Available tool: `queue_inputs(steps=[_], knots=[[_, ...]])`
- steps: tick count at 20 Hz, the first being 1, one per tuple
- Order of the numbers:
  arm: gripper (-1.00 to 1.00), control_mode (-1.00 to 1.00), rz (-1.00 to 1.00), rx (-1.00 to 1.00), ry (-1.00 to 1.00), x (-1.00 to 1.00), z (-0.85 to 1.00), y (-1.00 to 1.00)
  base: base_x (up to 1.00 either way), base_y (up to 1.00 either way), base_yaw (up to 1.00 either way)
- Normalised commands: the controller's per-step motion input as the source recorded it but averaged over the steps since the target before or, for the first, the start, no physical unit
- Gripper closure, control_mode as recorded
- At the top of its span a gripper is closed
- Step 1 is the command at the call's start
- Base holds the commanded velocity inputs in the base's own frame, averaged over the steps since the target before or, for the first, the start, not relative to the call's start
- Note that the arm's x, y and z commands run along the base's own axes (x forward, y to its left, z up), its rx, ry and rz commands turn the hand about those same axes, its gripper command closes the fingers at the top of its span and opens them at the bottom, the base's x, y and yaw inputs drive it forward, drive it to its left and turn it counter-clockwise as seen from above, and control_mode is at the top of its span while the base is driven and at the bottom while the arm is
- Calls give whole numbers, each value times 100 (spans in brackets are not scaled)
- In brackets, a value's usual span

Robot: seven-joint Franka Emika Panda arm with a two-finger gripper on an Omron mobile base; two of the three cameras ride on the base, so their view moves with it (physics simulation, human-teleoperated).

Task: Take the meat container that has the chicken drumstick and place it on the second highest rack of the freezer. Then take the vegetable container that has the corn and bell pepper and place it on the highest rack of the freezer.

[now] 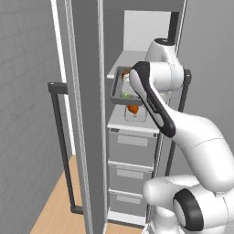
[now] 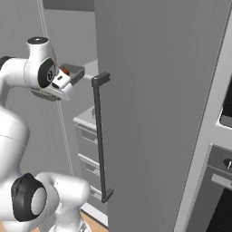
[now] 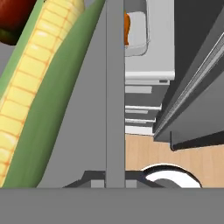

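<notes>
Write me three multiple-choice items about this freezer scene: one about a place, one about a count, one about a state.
1. Where is the chicken drumstick?
A. in a drawer
B. in the pale container on the shelf above the drawers
C. beside the corn

2. How many grey drawers lie below the shelves?
A. one
B. five
C. three

3. The dark tray with the corn is
A. gripped by the hand
B. inside a drawer
C. standing on the pale container

Key:
1 B, the orange drumstick shows in the pale container just above the top drawer.
2 C, three drawer fronts are stacked there.
3 A, the hand is closed on the tray's wall, up at the upper shelf.
</notes>
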Motion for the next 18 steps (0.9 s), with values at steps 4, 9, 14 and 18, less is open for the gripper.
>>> queue_inputs(steps=[4, 9, 14, 18], knots=[[100, -100, -10, -4, -3, 67, 22, -7, 0, 0, 0], [100, -100, -10, 0, -1, 68, 17, -46, 0, 0, 0], [100, -100, -8, 0, 0, 68, 17, -58, 0, 0, 0], [100, -100, -8, 0, 0, 71, 5, -38, 0, 0, 0]])
